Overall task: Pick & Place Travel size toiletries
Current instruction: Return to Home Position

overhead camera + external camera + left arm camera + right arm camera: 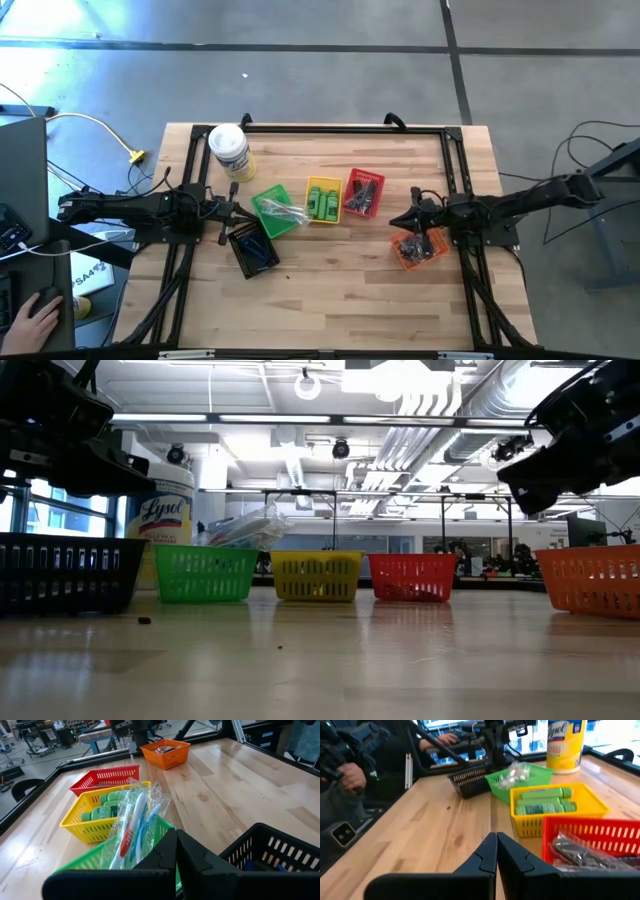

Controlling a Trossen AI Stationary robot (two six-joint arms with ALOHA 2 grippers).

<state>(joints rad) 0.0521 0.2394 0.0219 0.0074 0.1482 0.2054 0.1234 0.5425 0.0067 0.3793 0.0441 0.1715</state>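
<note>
Baskets [309,200] across table [340,300] middle, front bare.

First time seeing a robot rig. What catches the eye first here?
Five bright baskets line the wooden table: black basket, green basket, yellow basket, red basket and orange basket. Wrapped toothbrushes stick out of the green one and green bottles lie in the yellow. Two dark arms reach in from either side, the left end effector and right end effector both shut, with a white Lysol canister by the left arm.
</note>
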